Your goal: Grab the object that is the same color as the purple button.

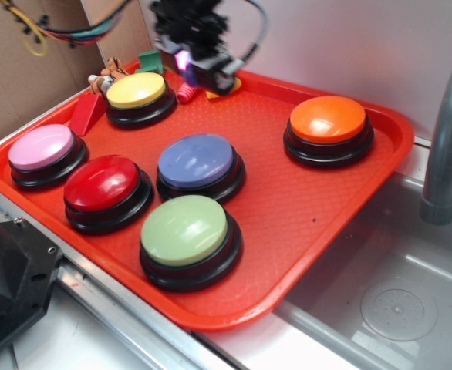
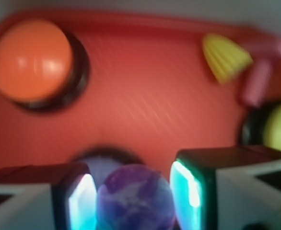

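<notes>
The black robot arm reaches in from above at the far side of the scene. Its black claw (image 1: 186, 63) hangs raised, and its two lit pads (image 2: 81, 201) close on a small glossy purple ball (image 2: 134, 197).

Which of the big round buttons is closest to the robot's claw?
The yellow button at the tray's back left. The gripper hangs just to its right, holding the purple ball. The orange button and the other four sit farther off.
</notes>
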